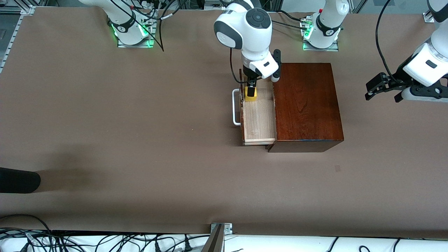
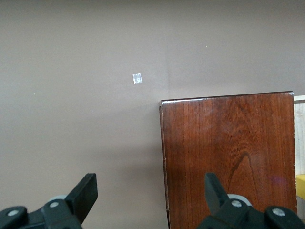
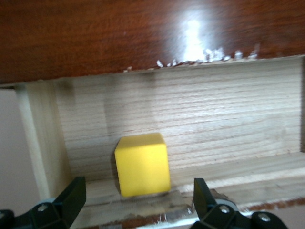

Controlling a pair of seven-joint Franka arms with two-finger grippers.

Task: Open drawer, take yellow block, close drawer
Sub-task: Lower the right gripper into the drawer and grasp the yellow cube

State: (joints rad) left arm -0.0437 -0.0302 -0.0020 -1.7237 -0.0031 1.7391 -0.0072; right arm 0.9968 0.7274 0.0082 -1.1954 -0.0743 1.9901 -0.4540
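Reaching into the open drawer [image 1: 258, 115] is where you are now — the pull-out is done, and the step in hand is taking the yellow block [image 1: 250, 94]. The block sits on the drawer's pale floor, in the corner farthest from the front camera, just inside the drawer front with its white handle [image 1: 236, 107]. Your right gripper [image 1: 250, 88] hangs directly over it with its jaws spread wide, one finger to each side, and nothing is held yet. Next you likely need a short straight descent until the fingers [image 3: 71, 198] straddle the block, then a squeeze — mind the drawer front close beside it. Your left gripper [image 1: 383, 91] waits over the bare table [image 1: 140, 122] toward the left arm's end, well apart from the mahogany box [image 1: 308, 105], its jaws also wide and empty.
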